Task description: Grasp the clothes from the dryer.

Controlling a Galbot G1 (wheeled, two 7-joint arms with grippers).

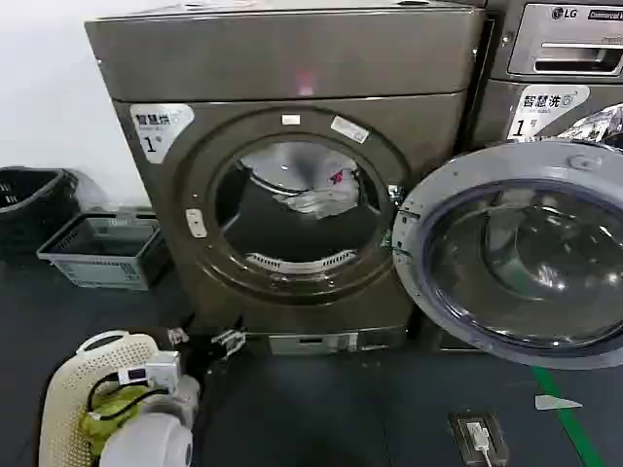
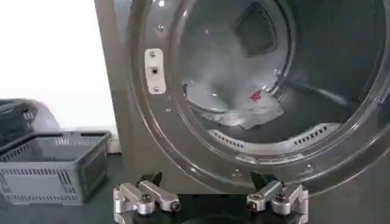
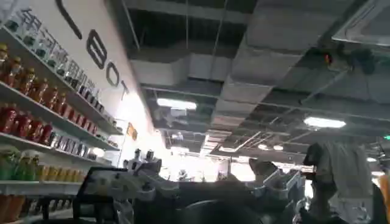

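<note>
White clothes (image 1: 316, 197) lie ungrasped inside the bronze-grey dryer (image 1: 292, 146), its door (image 1: 516, 253) swung open. Left gripper (image 2: 210, 199), fingers spread, waits before the porthole; reach and grasp remain.

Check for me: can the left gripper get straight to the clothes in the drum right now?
Probably yes. The dryer door is swung fully aside, and the left gripper, fingers open, sits low outside the porthole, facing the clothes with nothing between.
</note>
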